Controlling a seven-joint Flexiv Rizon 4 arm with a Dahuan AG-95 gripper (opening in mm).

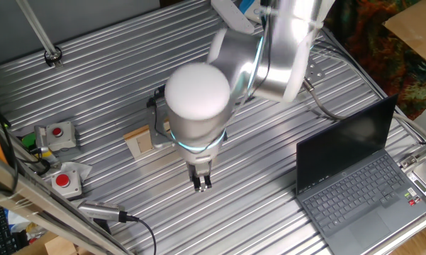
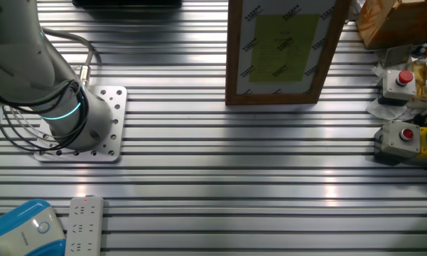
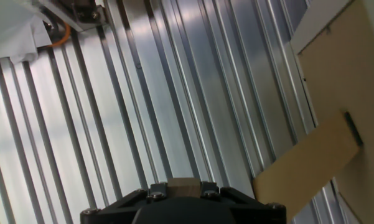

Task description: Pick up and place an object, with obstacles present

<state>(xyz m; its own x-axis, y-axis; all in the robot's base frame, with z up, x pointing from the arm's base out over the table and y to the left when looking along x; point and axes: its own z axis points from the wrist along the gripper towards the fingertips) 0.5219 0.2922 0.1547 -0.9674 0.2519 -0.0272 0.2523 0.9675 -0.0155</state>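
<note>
Gripped block (image 3: 183, 184) sits between tool (image 1: 201, 182) fingers.

We see a dark grey open laptop (image 1: 354, 180) at one corner of the ribbed metal worktop (image 1: 269, 212). Two grey boxes with red push buttons (image 1: 57, 133) (image 1: 65, 180) sit near another edge. A white power strip (image 2: 83, 226) lies beside a blue-and-white device (image 2: 25, 227).

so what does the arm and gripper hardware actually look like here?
The arm is glossy silver-white with fat rounded joint caps, with a glowing cyan ring at a joint. The gripper is small, with two dark narrow fingers. The base sits on a white perforated mounting plate with black cables looped beside it.
</note>
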